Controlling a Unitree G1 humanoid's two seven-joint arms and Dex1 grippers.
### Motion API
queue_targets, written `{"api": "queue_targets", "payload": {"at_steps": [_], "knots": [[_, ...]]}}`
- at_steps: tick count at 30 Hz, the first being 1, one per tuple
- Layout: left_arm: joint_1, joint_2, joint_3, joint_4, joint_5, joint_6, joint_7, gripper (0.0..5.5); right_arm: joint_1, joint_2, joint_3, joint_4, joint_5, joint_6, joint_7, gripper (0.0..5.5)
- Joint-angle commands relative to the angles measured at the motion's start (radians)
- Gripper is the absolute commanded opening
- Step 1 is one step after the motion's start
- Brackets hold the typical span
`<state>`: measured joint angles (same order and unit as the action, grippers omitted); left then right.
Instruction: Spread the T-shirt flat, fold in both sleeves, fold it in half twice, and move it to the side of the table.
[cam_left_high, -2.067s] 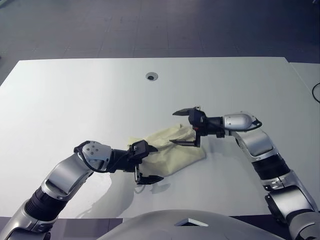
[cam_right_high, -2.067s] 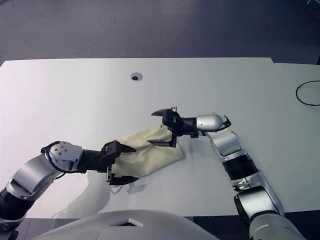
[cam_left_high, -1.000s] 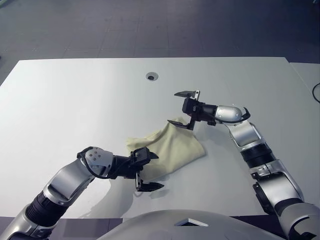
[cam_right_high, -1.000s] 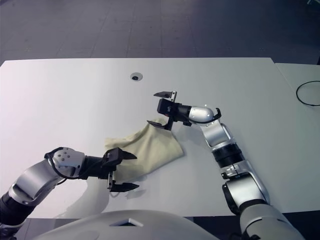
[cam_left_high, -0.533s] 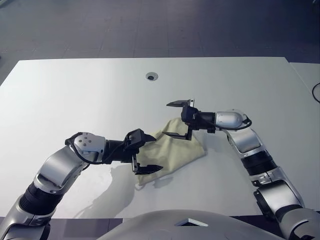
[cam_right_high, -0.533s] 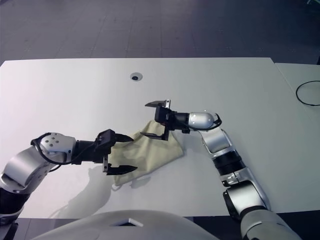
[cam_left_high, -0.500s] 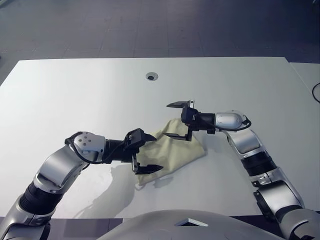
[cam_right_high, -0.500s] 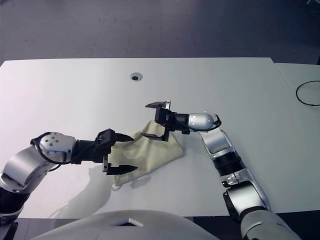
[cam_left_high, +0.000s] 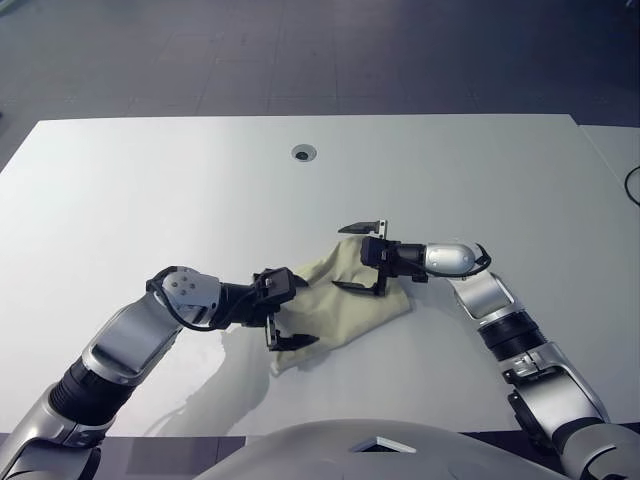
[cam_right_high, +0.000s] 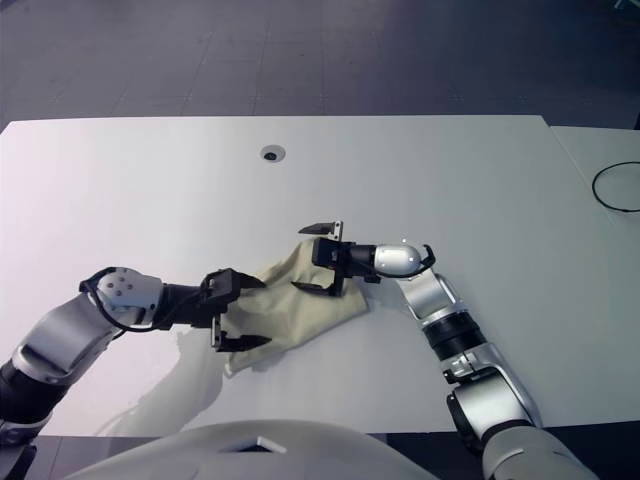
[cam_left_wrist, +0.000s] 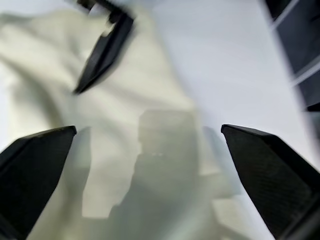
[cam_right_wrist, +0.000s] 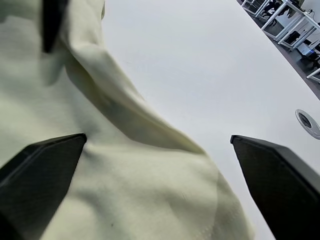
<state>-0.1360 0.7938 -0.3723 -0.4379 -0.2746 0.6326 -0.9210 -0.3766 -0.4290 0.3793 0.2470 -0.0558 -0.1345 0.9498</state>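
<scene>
A pale yellow T-shirt (cam_left_high: 345, 305) lies bunched in a rumpled heap on the white table (cam_left_high: 150, 210), near the front middle. My left gripper (cam_left_high: 285, 310) hovers open over the heap's left end, its fingers spread above and below the cloth edge. My right gripper (cam_left_high: 362, 258) stands open at the heap's far right side, one finger above the cloth and one resting on it. The same cloth (cam_right_wrist: 125, 190) spreads between the right gripper's dark fingers (cam_right_wrist: 40, 165), and the T-shirt (cam_left_wrist: 130, 125) lies under the left gripper's spread fingers (cam_left_wrist: 270, 170). Nothing is gripped.
A small round grommet (cam_left_high: 303, 153) is set in the table near its far edge. A black cable loop (cam_right_high: 615, 185) lies on a neighbouring surface at the far right. Bare tabletop lies to the left, right and behind the shirt.
The shirt heap stayed about where it was, still bunched up. My left gripper shifted only slightly at the heap's left end. My right gripper rose, then came down lower onto the cloth.
</scene>
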Motion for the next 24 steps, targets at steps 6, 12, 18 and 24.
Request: {"api": "queue_targets", "payload": {"at_steps": [6, 12, 18, 24], "knots": [[-0.049, -0.046, 0.053, 0.089, 0.059, -0.031, 0.072, 5.40, 0.015, -0.017, -0.004, -0.021, -0.002, 0.013, 0.005, 5.39], [-0.104, -0.056, 0.218, 0.102, -0.058, 0.029, 0.063, 5.40, -0.020, -0.034, -0.050, -0.319, 0.334, 0.393, 0.207, 5.39], [-0.157, -0.062, 0.268, 0.176, -0.057, 0.019, 0.067, 5.40, -0.025, -0.050, 0.018, -0.299, 0.339, 0.439, 0.294, 5.39], [-0.234, -0.092, 0.332, 0.258, -0.063, 0.016, 0.105, 5.40, 0.014, -0.047, 0.114, -0.146, 0.238, 0.327, 0.341, 5.39]]}}
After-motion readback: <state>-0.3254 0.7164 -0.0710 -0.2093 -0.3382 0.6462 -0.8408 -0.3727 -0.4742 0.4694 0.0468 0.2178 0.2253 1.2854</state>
